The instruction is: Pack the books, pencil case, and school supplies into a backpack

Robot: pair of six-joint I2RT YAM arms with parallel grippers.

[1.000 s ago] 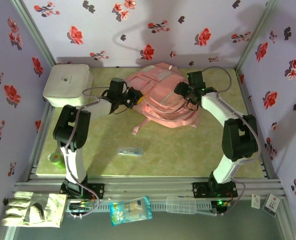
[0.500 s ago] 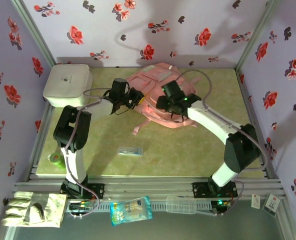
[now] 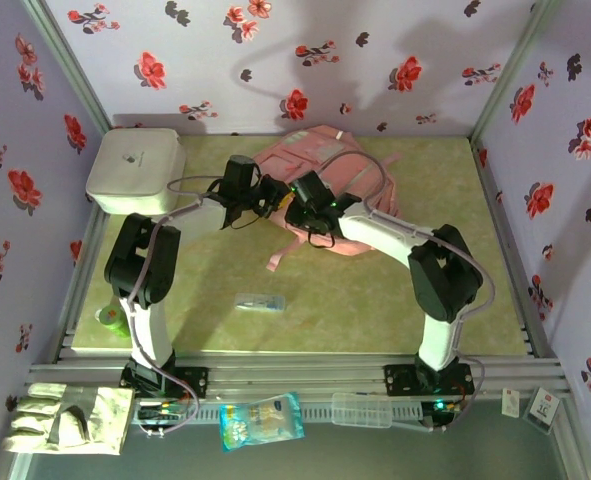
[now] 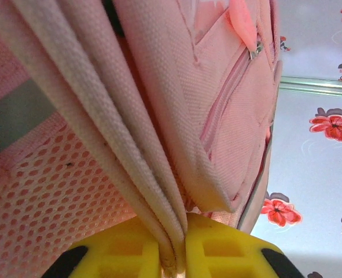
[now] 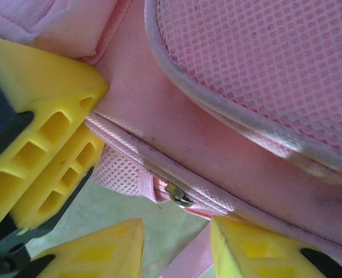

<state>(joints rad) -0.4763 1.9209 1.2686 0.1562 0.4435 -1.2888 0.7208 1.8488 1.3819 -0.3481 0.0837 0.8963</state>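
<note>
The pink backpack point(image 3: 327, 172) lies at the back middle of the table. My left gripper point(image 3: 272, 194) is shut on a fold of its pale-trimmed edge point(image 4: 159, 191), the fabric pinched between the yellow fingers point(image 4: 124, 249). My right gripper point(image 3: 299, 208) is open right beside it at the backpack's left side. Its fingertips point(image 5: 98, 255) straddle a pink strap just below a metal zipper pull point(image 5: 179, 196). The clear packet point(image 3: 260, 301) lies on the mat in front, and the green roll point(image 3: 108, 317) sits at the left edge. Books and pencil case are out of view.
A white rounded box point(image 3: 135, 170) stands at the back left. Below the table's front rail lie a glove point(image 3: 65, 417), a blue-white bag point(image 3: 262, 420) and a clear case point(image 3: 360, 408). Flowered walls close in three sides.
My right arm has swung left across the backpack, from its right side to just beside the left gripper. The left gripper has kept its hold and barely moved.
</note>
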